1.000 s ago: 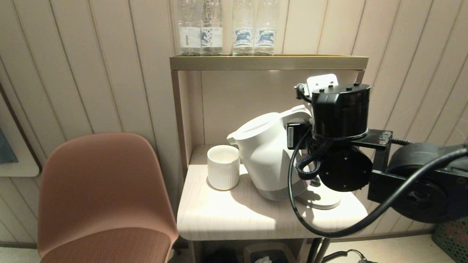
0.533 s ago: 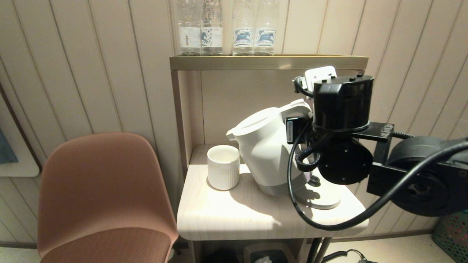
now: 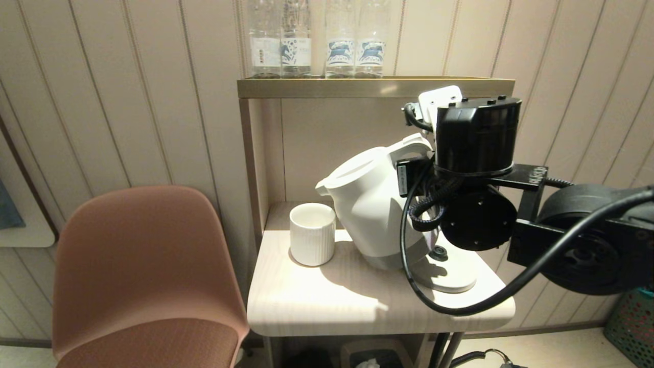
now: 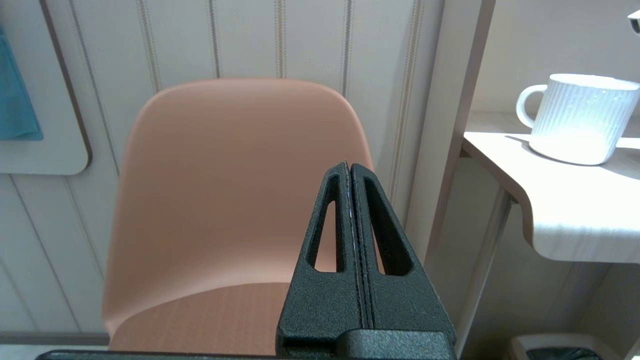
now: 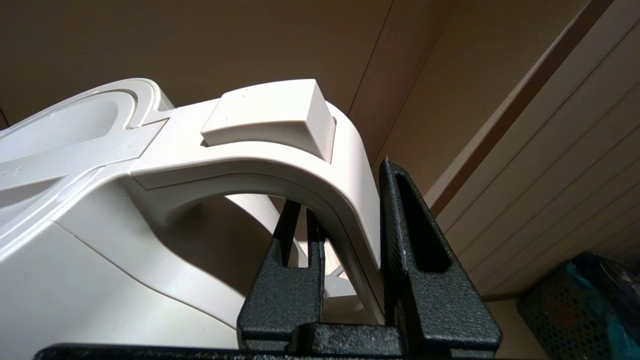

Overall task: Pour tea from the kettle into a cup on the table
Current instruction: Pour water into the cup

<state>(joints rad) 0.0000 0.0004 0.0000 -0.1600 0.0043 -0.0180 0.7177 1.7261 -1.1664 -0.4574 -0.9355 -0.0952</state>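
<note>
The white kettle [image 3: 368, 204] hangs just above its round base [image 3: 452, 276], tilted with its spout toward the cup [image 3: 312, 234]. My right gripper [image 5: 345, 190] is shut on the kettle's loop handle [image 5: 280, 165], one finger inside the loop and one outside. The ribbed white cup stands on the pale table [image 3: 317, 301], left of the kettle and just below the spout; in the left wrist view the cup [image 4: 580, 117] shows a small handle. My left gripper [image 4: 348, 167] is parked low in front of the chair, shut on nothing.
A pinkish-brown chair [image 3: 143, 276] stands left of the table. Several clear bottles [image 3: 317, 38] line the brass shelf top [image 3: 375, 87] above the kettle. A green basket [image 3: 633, 327] sits on the floor at the right, and a bin [image 3: 375, 355] under the table.
My right gripper has lifted the kettle higher off its base and shifted it slightly back and left, uncovering more of the base. The cup and left arm have not moved.
</note>
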